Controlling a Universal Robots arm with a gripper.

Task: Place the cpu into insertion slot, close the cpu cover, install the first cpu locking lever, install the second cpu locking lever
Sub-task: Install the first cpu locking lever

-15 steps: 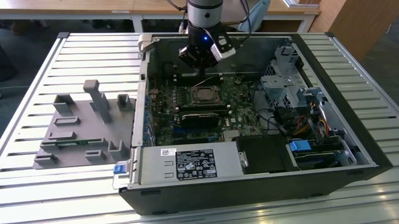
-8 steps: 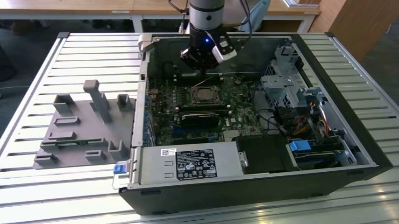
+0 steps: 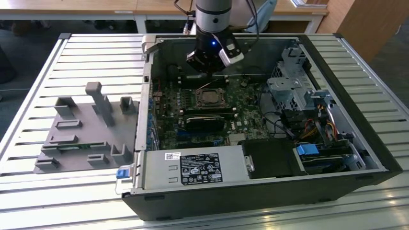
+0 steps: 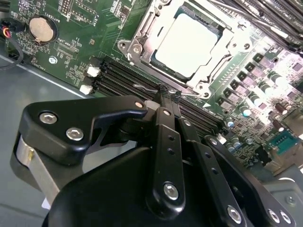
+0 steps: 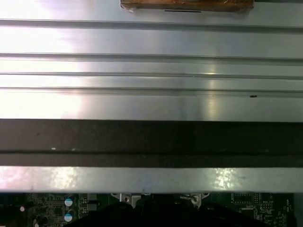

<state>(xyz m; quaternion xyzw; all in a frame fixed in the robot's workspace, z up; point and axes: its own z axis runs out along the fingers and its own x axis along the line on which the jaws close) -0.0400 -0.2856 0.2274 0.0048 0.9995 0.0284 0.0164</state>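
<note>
On the exterior view's left, a grey plastic tray [image 3: 83,139] lies on the striped metal table [image 3: 38,72]. Next to it sits the open computer case [image 3: 255,196]. The arm [image 3: 214,17] comes straight down into the case from the far side. Its gripper [image 3: 206,74] hangs low over the green board [image 3: 166,120], near the insertion slot [image 3: 198,104]. Toward the exterior view's right are a silver drive cage [image 3: 290,91] and a blue tab [image 3: 307,149]. The second wrist view looks along the gripper [image 4: 164,91] from very close. Its two black fingers [image 4: 163,142] are pressed together at the tips, right beside a thin metal lever [image 4: 142,88] (I cannot tell if they pinch it). Past the tips, the cpu [image 4: 189,45] sits in the slot with its shiny grey side up. The cpu cover [image 4: 142,35] lies flat around it. The first wrist view shows ribbed silver metal [image 5: 151,71], a dark band [image 5: 151,137] and a thin strip of green board.
</note>
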